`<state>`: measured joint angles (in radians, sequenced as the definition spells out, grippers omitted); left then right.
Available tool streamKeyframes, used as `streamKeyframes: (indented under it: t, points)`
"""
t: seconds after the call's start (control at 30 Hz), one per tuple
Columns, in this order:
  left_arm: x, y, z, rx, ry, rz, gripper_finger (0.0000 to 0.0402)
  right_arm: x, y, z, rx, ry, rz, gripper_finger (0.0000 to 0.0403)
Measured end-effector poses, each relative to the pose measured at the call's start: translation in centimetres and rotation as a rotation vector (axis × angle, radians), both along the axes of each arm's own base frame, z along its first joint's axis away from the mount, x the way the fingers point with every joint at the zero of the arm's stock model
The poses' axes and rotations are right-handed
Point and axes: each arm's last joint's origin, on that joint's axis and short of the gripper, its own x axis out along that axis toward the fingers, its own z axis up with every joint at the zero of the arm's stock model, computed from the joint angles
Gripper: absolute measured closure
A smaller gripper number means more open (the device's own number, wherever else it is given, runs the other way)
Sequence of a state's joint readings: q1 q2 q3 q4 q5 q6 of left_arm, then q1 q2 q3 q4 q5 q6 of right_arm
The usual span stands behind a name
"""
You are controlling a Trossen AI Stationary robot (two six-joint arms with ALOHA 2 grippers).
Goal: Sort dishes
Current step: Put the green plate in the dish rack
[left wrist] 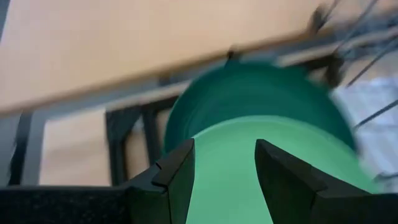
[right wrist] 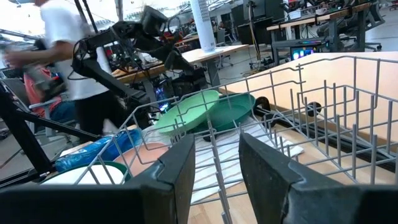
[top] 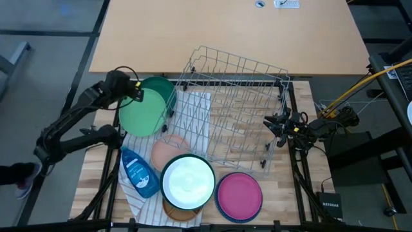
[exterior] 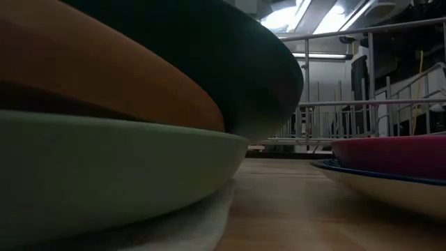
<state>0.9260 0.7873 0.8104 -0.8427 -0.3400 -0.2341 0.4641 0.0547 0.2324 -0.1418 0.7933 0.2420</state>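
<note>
a: where are the dishes?

b: spread over the left side and front of the wooden counter [top: 283, 200]. light green plate [top: 143, 111] tilted up at the left edge of the grey wire rack [top: 235, 103], overlapping a dark green dish [top: 162, 90] behind it. nearer the front: white plate [top: 188, 180] stacked on a tan one, magenta plate [top: 239, 194] on a dark-rimmed one just beside it, peach dish [top: 168, 149] lying half under the rack's corner. blue soap bottle [top: 138, 171] flat on a striped cloth, not part of the sort.

a: and the left tool?

b: left tool [top: 136, 90] at the far rim of the light green plate, fingers spread apart with the plate's face showing between them in the wrist view. released, apparently not clamped on anything. likely lined up over the rim so the plate can be pinched by its edge, since a flat plate offers no other hold.

a: right tool?

b: right tool [top: 278, 124] at the rack's right side, fingers parted, rack wires visible between them. grasping nothing; probably waiting there, or bracing the tilted rack for loading.
</note>
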Motion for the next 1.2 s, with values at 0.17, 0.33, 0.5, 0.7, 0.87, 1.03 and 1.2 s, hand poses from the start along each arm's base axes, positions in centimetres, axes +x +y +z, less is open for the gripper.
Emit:
streamKeyframes:
  t: [0.17, 0.33, 0.5, 0.7, 0.87, 1.03, 1.2]
  points:
    - [-0.7, 1.2, -1.5, -0.141, 0.097, 0.079, 0.0245, 0.0, 0.0, -0.2, -0.010, 0.020, 0.000, 0.0274]
    - [-0.6, 2.6, -3.0, -0.269, 0.156, 0.042, 0.0245, 0.0, 0.0, -0.3, -0.016, 0.032, 0.001, 0.0274]
    - [-0.5, 3.5, -4.1, -0.342, 0.221, 0.060, 0.0245, 0.0, 0.0, -0.4, -0.019, 0.039, 0.001, 0.0274]
    - [-1.1, 4.1, -4.7, -0.395, 0.283, 0.056, 0.0245, 0.0, 0.0, -0.4, -0.021, 0.042, 0.001, 0.0274]
    - [-1.7, 4.9, -5.4, -0.444, 0.311, 0.077, 0.0245, 0.0, 0.0, -0.4, -0.022, 0.045, 0.001, 0.0274]
    - [-2.1, 5.6, -6.2, -0.501, 0.334, 0.096, 0.0245, 0.0, 0.0, -0.4, -0.023, 0.046, 0.001, 0.0274]
    - [-2.4, 6.2, -6.9, -0.546, 0.346, 0.116, 0.0245, 0.0, 0.0, -0.5, -0.027, 0.053, 0.001, 0.0274]
